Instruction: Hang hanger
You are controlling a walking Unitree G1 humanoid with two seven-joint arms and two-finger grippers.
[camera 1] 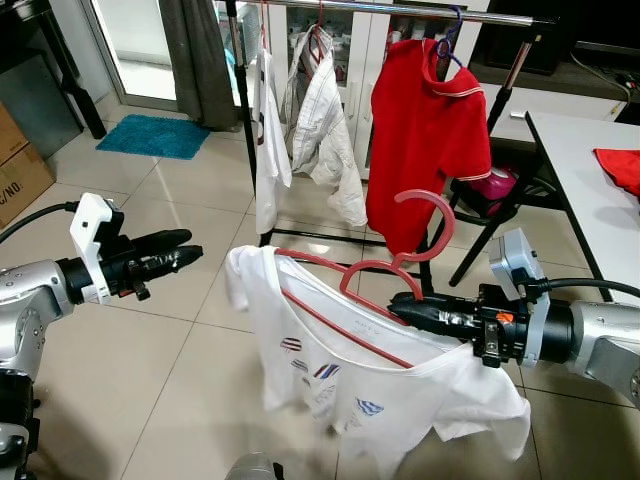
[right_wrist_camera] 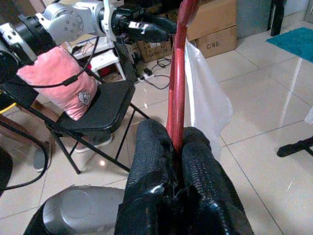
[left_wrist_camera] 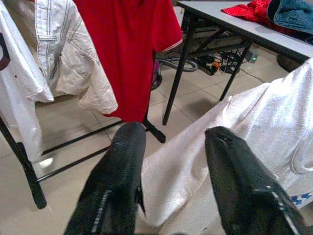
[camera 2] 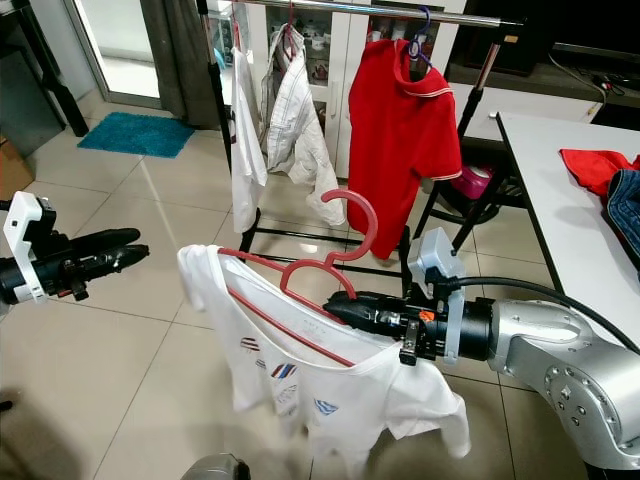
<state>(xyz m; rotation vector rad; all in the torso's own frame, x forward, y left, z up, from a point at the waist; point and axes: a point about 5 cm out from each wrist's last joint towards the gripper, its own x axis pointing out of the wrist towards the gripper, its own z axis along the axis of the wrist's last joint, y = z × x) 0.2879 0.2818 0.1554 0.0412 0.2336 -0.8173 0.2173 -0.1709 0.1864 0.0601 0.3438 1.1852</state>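
A red hanger carries a white T-shirt with small printed marks. My right gripper is shut on the hanger's bar just below the hook, and the right wrist view shows the red bar pinched between its fingers. The hook curls upward, below and in front of the clothes rail. My left gripper is open to the left of the shirt, apart from it; its fingers stand spread with white cloth beyond them.
On the rail hang a red polo shirt and white garments. A grey table with a red cloth stands at right. A teal mat lies far left; cardboard boxes sit at the left edge.
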